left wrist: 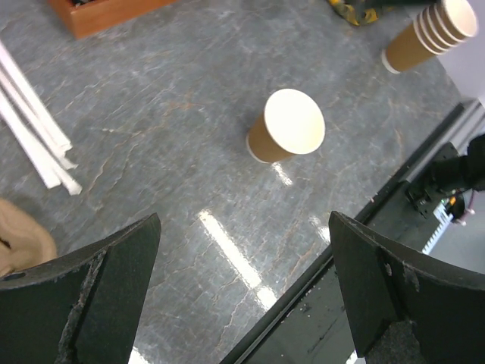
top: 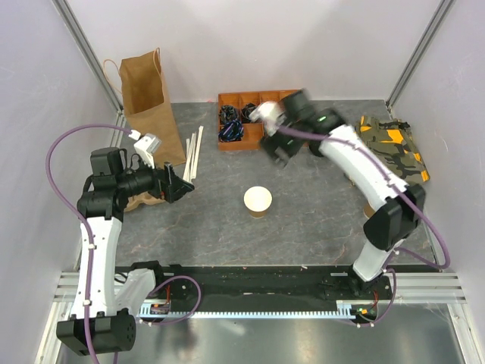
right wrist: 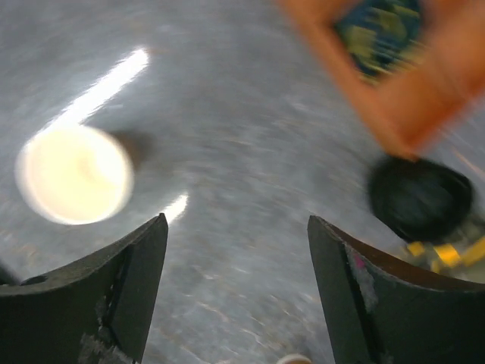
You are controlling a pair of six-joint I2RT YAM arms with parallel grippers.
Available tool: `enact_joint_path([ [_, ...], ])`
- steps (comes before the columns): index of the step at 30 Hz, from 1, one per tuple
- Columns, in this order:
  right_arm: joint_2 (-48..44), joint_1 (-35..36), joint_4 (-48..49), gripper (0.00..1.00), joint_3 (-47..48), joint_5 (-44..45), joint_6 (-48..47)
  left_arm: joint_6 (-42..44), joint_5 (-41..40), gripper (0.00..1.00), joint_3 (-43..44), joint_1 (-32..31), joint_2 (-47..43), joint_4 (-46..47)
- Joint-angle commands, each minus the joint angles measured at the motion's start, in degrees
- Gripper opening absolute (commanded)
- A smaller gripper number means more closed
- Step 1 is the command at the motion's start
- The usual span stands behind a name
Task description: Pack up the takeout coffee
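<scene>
Pale lilac walls (top: pixel 250 45) are enclosing a grey marbled desk (top: pixel 318 220), with slanted metal posts (top: pixel 83 47) standing at the back corners. Overhead light is glinting in white streaks (left wrist: pixel 227 246) off the desk's surface.

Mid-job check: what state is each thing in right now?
Cup: upright, no lid on, looks empty.
Black lid: off the cup; too blurred to say more.
Bag: standing upright.
Cup stack: nested, set apart from the single cup.
Left gripper: jaws open, empty.
Right gripper: jaws open, empty.
</scene>
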Motion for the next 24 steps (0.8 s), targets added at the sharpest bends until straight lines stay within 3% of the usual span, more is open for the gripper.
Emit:
enact_joint_path([
  [1, -2.0, -12.0, -2.2, 0.83, 6.5, -6.0, 2.2, 4.1, 7.6, 1.00, 2.6, -0.2, -0.6, 0.0],
  [5, 2.4, -23.2, -1.6, 0.79, 11.6, -7.4, 4.9, 5.1, 7.7, 1.00, 2.9, -0.2, 0.8, 0.0],
  [8, 6.8, -27.0, -0.6, 0.75, 15.5, -5.4, 7.2, 5.1, 7.9, 1.00, 3.4, -0.3, 1.9, 0.0],
  [15, 15.7, -31.4, 1.2, 0.66, 20.8, -2.0, 11.3, 4.3, 6.9, 1.00, 3.2, -0.3, 2.8, 0.7],
  [24, 19.9, -34.3, 3.8, 0.63, 18.2, -2.9, 11.1, 0.7, 6.9, 1.00, 1.6, -0.4, 3.9, 3.6],
])
